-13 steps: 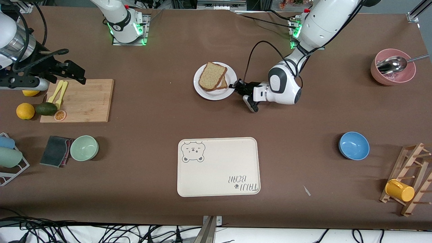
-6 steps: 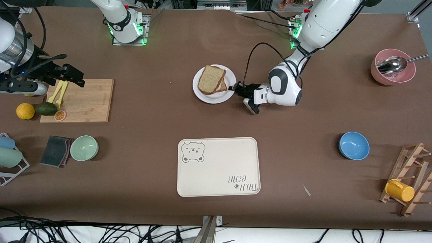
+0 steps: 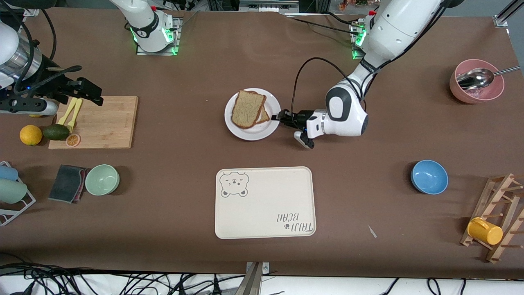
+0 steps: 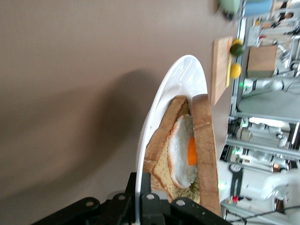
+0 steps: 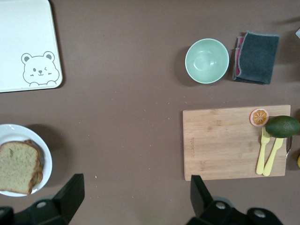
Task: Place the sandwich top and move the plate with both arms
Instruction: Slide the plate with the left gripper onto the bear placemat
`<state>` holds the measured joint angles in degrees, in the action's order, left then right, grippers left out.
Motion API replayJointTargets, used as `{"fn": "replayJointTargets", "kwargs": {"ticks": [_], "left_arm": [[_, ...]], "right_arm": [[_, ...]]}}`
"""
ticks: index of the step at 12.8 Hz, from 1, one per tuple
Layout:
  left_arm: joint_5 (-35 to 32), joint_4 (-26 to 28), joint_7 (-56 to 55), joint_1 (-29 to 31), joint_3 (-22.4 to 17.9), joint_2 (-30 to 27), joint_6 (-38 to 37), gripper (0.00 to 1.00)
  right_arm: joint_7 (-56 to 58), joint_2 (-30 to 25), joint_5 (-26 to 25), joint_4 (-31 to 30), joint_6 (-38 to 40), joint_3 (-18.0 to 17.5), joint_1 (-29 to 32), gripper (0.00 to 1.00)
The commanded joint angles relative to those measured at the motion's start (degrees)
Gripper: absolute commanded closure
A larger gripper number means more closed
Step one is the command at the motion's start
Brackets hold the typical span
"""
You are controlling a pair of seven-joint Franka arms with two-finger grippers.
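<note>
The left gripper (image 3: 281, 117), clamped on the plate (image 3: 245, 131) rim, has carried it and the sandwich top (image 3: 246, 108) toward the tray (image 3: 266, 203); the right gripper (image 3: 88, 91), fingers apart, waits.

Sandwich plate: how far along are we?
Done: the tan speckled bread slice lies on the fried-egg slice on the small round white plate. In hand: the left gripper has its jaws shut on the plate's rim at the left arm's side. Left: the right gripper waits open above the table near the wooden cutting board, not at the plate.
</note>
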<state>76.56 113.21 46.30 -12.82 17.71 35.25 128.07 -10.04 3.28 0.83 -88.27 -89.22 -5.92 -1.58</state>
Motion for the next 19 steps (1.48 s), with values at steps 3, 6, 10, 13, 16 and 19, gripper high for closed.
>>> {"fn": "replayJointTargets", "kwargs": {"ticks": [3, 6, 10, 13, 16, 19], "left_arm": [[0.96, -10.62, -5.58, 4.11, -1.18, 1.66, -2.57, 1.0], [-6.66, -19.23, -12.69, 7.19, -2.06, 4.99, -4.23, 1.0], [-8.35, -27.24, -17.12, 9.74, -2.06, 10.7, -4.24, 1.0], [-8.0, -32.17, -17.03, 10.89, -2.06, 15.54, -4.32, 1.0], [-8.0, -34.8, -16.77, 10.89, -2.06, 18.53, -4.24, 1.0], [-8.18, -37.71, -15.63, 10.28, -2.06, 21.7, -4.06, 1.0]], "right_arm": [[0.82, 0.67, 0.05, 2.05, 1.41, -0.24, -0.26, 0.0], [0.73, 0.85, 0.05, 2.05, 1.24, -0.33, -0.53, 0.0], [0.55, 1.2, 0.05, 2.05, 1.06, -0.5, -0.7, 0.0], [0.64, 1.2, -3.19, 2.05, 0.97, -0.5, -3.16, 0.0], [1.17, 1.46, -3.03, 2.13, 0.97, -0.15, -2.82, 0.0], [0.99, 1.46, -2.68, 2.05, 1.41, 0.9, -2.28, 0.0]]}}
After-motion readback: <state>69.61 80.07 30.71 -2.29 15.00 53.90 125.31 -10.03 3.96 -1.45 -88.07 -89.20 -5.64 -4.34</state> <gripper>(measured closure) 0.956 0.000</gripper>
